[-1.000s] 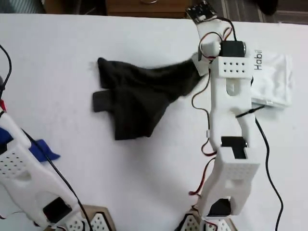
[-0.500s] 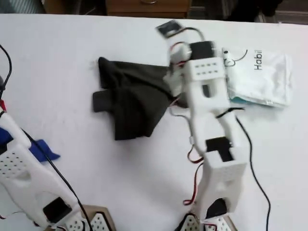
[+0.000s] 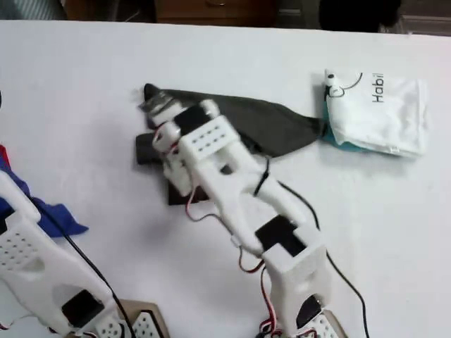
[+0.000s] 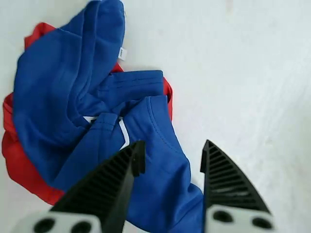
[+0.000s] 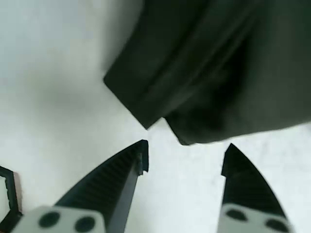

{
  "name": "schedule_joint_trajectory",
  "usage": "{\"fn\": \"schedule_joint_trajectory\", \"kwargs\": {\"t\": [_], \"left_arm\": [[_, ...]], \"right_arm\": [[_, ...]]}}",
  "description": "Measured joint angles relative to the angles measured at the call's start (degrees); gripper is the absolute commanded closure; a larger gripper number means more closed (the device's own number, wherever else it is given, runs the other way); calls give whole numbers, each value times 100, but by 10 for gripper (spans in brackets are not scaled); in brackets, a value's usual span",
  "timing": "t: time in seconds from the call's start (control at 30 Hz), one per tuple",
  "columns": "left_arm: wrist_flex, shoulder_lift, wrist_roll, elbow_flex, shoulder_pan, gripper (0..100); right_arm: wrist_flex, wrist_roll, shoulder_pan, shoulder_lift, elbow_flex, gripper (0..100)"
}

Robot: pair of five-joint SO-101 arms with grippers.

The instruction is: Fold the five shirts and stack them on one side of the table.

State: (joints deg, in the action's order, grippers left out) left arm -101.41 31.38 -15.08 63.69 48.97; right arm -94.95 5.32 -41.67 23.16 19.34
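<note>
A dark shirt (image 3: 271, 125) lies crumpled across the middle of the table, its right end touching a folded white shirt (image 3: 384, 113) that rests on a teal one (image 3: 337, 143). My right gripper (image 3: 153, 107) hovers open over the dark shirt's left end. In the right wrist view the right gripper (image 5: 184, 150) holds nothing, and a folded edge of the dark shirt (image 5: 218, 63) lies just past its tips. My left gripper (image 4: 170, 155) is open above a bunched blue shirt (image 4: 73, 97) lying on a red shirt (image 4: 19, 165).
The blue shirt (image 3: 63, 218) and a bit of red (image 3: 3, 152) show at the table's left edge beside the left arm (image 3: 35, 260). The right arm (image 3: 239, 190) crosses over the dark shirt's lower part. Wooden furniture (image 3: 211, 10) stands beyond the far edge.
The right arm swung from beside the white stack leftward across the dark shirt to its left end. The dark shirt's right end now lies stretched out against the stack.
</note>
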Motion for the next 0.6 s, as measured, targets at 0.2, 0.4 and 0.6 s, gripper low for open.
{"fn": "schedule_joint_trajectory", "kwargs": {"t": [0.2, 0.4, 0.6], "left_arm": [[0, -62, 0, 0, 9, 789], [0, -62, 0, 0, 9, 789], [0, -62, 0, 0, 9, 789]], "right_arm": [[158, -114, -360, 0, -220, 692], [229, -123, -554, 0, -273, 711], [387, -123, -536, 668, -211, 741]]}}
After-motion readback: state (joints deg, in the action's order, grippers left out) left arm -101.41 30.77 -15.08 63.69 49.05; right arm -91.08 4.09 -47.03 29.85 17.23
